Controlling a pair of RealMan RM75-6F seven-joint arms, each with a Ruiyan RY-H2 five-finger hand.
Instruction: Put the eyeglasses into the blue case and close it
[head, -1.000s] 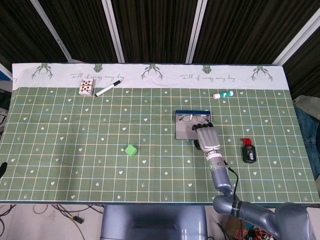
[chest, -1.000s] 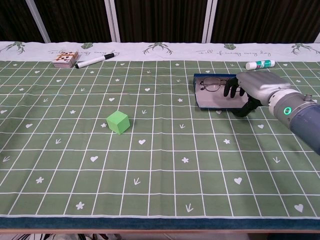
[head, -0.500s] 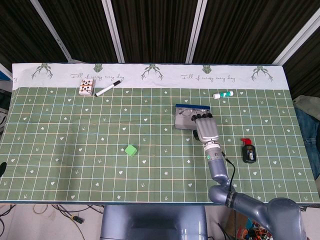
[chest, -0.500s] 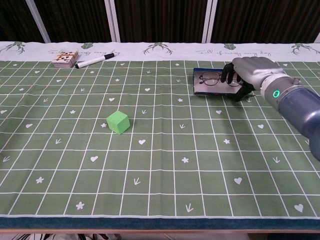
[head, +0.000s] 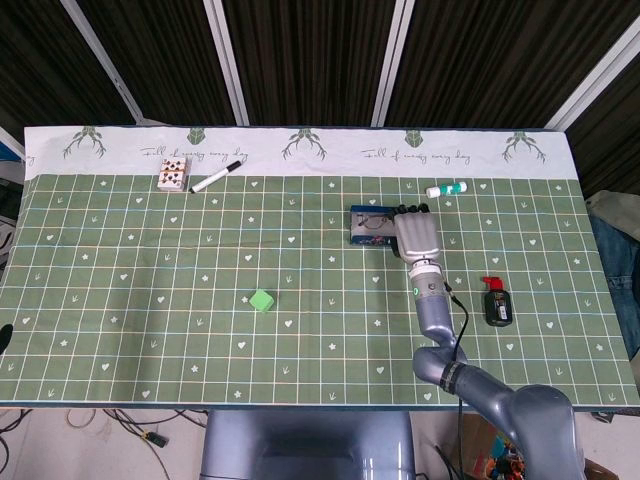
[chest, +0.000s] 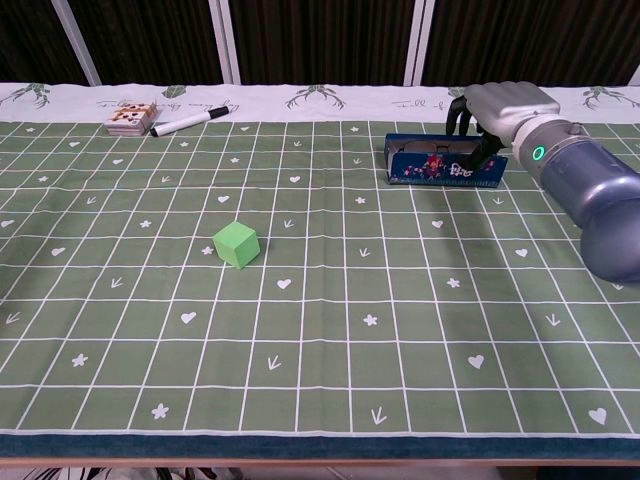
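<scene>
A: One arm is seen, right of centre; the right hand (chest: 492, 112) is draped over the blue case (chest: 443, 160), fingers curled on its lid. How far along?

B: Well along, judging by the lid being about half closed. Eyeglasses (head: 374, 221) are glimpsed inside through the gap. Full closure is left. Left hand isn't seen.

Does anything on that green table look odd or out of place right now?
Nothing looks spilled or broken. The blue eyeglass case is only partly closed, its lid tipped up under the right hand, with the eyeglasses showing inside.
</scene>
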